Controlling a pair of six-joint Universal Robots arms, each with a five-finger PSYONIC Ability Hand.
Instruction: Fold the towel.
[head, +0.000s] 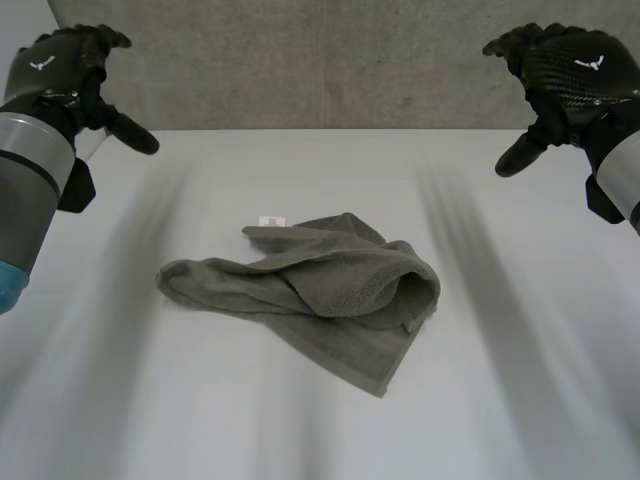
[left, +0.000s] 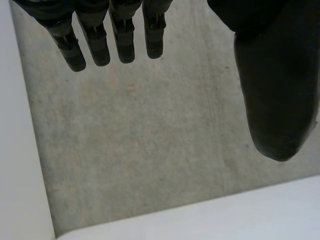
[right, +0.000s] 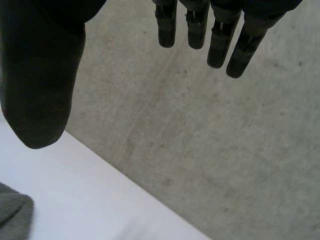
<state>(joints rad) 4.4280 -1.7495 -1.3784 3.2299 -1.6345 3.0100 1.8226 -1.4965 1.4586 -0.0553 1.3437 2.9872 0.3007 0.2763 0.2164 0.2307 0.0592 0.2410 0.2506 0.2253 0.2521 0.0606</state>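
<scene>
The towel (head: 320, 290), grey-green and crumpled, lies near the middle of the white surface (head: 520, 400). It is loosely bunched rather than spread flat. One layer is turned over on itself on the side toward the right arm, a narrower end stretches out toward the left arm, and one corner points at the near edge of the surface. A small white tag (head: 270, 221) sticks out at the towel's far edge.

The left hand (head: 60, 70) hangs raised over the far left part of the surface, well apart from the towel. In the left wrist view its fingers (left: 100, 40) run straight, side by side, and the thumb (left: 275, 90) stands wide of them. There is nothing between them, so the hand is open and empty.

The right hand (head: 575, 70) hangs the same way over the far right part of the surface, also well apart from the towel. The right wrist view shows its fingers (right: 220, 40) straight and its thumb (right: 40, 80) held away from them, again holding nothing. A bit of the towel shows on the surface near the thumb's tip in that view.

A rough grey wall (head: 320, 60) stands behind the surface.
</scene>
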